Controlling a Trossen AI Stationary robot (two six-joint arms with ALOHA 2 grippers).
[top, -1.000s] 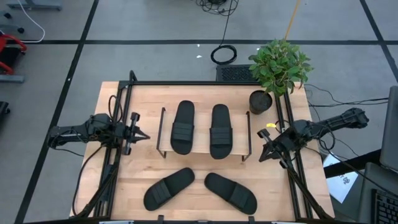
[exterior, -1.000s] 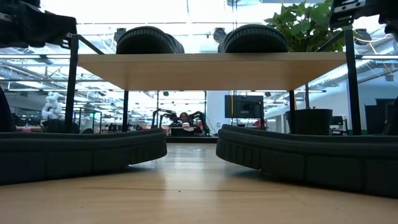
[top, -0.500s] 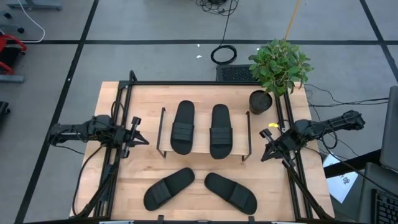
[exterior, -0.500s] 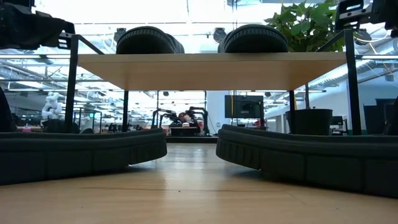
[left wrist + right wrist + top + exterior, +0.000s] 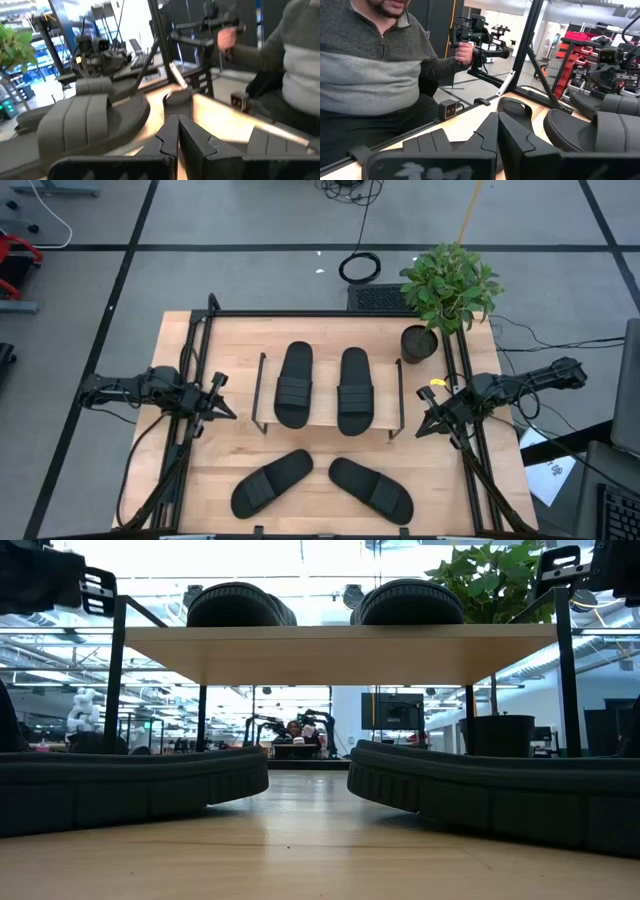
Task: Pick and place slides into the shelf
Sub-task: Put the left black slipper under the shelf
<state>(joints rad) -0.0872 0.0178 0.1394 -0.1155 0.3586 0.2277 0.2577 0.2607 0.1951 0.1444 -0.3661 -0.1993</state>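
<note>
Two slides [image 5: 318, 388] already lie on the shelf [image 5: 392, 425] and two more [image 5: 322, 485] lie on the desk just in front of it, heels angled toward each other. The left pincer [image 5: 227, 411] and right pincer [image 5: 422, 428], both pressed shut and empty, flank the shelf's ends. Each looks about equally near the loose slide on its own side.

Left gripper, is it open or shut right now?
Shut: the left gripper has its two fingers pressed together, holding nothing.
</note>
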